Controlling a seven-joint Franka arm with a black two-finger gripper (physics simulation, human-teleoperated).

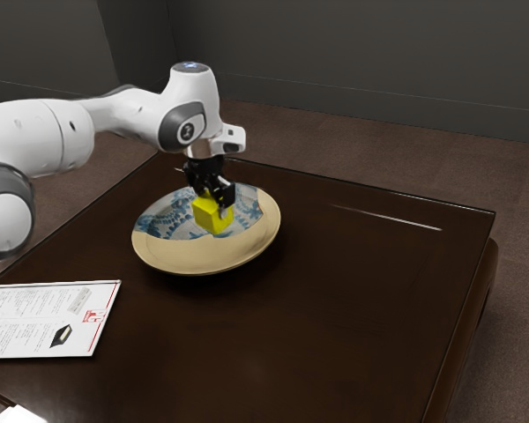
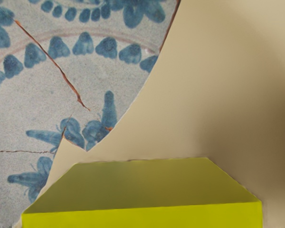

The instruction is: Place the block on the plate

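Above the broad, round plate with blue floral patterning and a plain cream area (image 1: 207, 257), the yellow cube-shaped block (image 1: 212, 219) is grasped between the two fingers of the black gripper (image 1: 214, 203). The block is gripped from opposite sides, presumably so that it can be lowered without turning. It is positioned within the rim, apparently to allow a direct set-down. Whether the plate is touched by its underside cannot be determined. Contact should be confirmed before release, as a drop could cause tipping or sliding.
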